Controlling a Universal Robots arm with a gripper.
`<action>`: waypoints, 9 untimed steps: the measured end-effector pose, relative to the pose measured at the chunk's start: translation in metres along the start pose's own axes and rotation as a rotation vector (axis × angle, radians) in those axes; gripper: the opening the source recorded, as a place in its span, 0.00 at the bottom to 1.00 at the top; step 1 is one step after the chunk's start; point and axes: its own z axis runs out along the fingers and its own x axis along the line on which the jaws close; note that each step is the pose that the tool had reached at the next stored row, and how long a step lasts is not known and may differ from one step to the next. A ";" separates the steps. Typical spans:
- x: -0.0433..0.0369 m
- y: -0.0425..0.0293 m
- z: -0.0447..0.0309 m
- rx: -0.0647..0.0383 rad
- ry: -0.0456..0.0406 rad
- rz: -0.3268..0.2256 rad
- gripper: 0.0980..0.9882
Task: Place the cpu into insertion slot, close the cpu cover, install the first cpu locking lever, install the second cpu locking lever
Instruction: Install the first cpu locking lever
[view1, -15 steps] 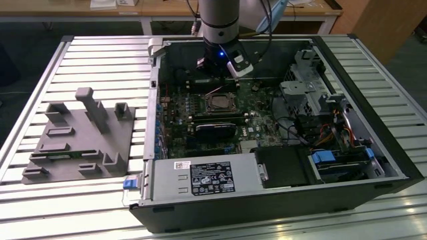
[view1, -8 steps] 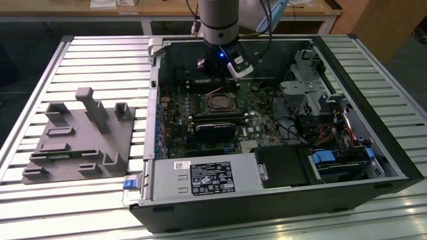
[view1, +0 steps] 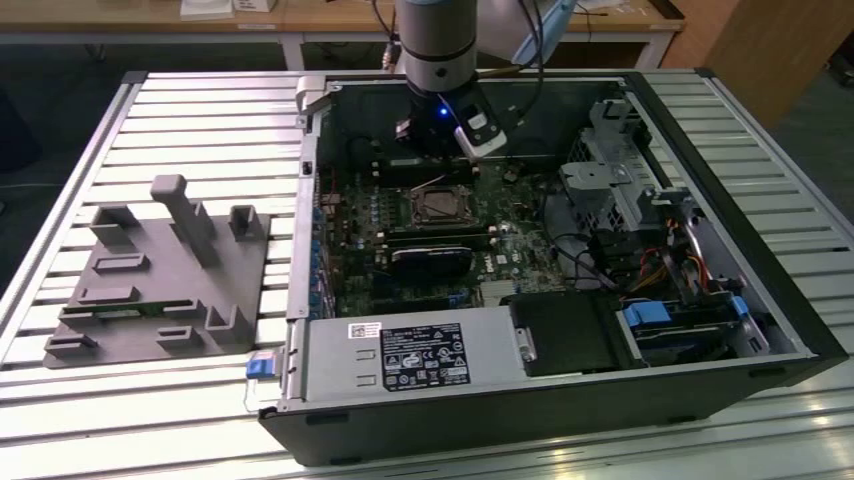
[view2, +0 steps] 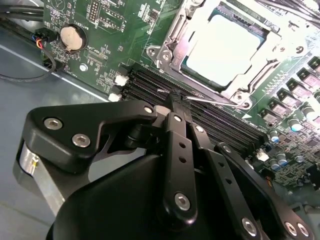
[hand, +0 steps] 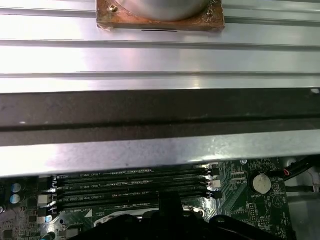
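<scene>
Arm (view1: 438, 40) upright inside the open computer case (view1: 534, 415), gripper (view2: 174, 102) fingers (view2: 176, 135) pinched together over the memory slots (view2: 145, 82), just beside the insertion slot (view1: 438, 207), where the cpu (view2: 225, 47) lies framed by the cpu cover (view2: 172, 37).

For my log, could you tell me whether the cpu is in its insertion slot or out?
In: the second wrist view shows the cpu seated inside the frame of the insertion slot.

Silvery cpu (view2: 225, 47), green motherboard (view2: 100, 30)
</scene>
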 end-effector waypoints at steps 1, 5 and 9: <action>0.0001 0.0000 0.0004 0.001 -0.0007 0.002 0.01; 0.0003 -0.0005 0.0023 0.010 -0.0123 0.055 0.01; 0.0046 -0.0009 0.0036 0.015 -0.0198 0.091 0.01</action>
